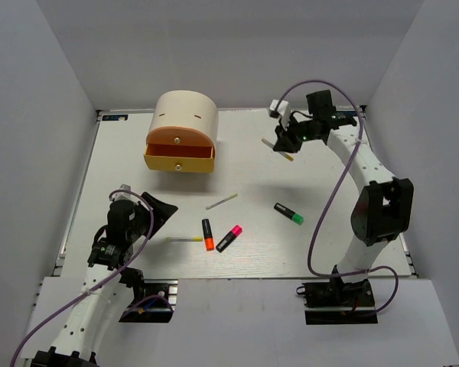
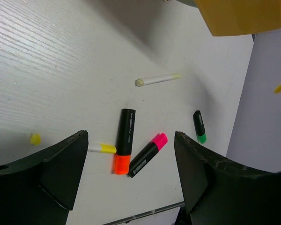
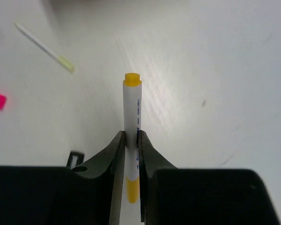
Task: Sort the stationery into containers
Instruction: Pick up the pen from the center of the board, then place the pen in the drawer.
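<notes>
My right gripper hangs over the back right of the table, shut on a white pen with yellow ends. The pen sticks out ahead of the fingertips. My left gripper is open and empty, above the front left. Below it lie an orange-capped highlighter, a pink-capped one and a yellow-tipped pen. A green-capped highlighter and a pale pen lie mid-table. The cream cabinet stands at the back, its orange drawer shut and yellow drawer pulled out.
The other end of the yellow-tipped pen lies on the table left of my left fingers. Grey walls close in the table on the left, right and back. The right arm's purple cable loops over the right side.
</notes>
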Motion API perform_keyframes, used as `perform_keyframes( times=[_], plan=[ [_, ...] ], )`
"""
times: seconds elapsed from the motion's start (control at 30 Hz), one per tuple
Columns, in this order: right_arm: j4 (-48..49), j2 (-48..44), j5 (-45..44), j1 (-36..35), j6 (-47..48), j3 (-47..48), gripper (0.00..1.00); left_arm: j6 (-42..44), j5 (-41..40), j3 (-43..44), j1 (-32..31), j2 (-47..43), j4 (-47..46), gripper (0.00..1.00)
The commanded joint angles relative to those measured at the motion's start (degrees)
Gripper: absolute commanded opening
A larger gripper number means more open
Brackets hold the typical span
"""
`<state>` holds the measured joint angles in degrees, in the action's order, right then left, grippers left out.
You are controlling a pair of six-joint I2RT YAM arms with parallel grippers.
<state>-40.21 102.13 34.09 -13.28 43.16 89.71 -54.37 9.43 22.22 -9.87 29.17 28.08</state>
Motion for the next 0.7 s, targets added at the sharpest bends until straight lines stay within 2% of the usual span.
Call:
perform_keyframes(
  times=[0.0,0.17,0.43,0.67],
  plan=[
    [-2.07,-3.60,12.04,-3.59,4.04,7.13,0.00,-1.00,-0.55,0.55,0.20,-0.08,0.66,0.84],
    [3.02,-2.82,14.08,-12.09,0.01,14.78,0.00,-1.70,-0.55,0.55,0.20,-0.08,1.90,0.84],
    [14.45,2.37,11.36,-24.49,-1.50,22.25,0.00,-2.85,-0.55,1.60,0.20,-0.08,3.65,0.84],
    [19.19,8.34,9.25,-29.26,1.40,24.98,0.00,-3.99,-0.03,1.60,0.20,-1.74,4.88,0.84]
  ],
)
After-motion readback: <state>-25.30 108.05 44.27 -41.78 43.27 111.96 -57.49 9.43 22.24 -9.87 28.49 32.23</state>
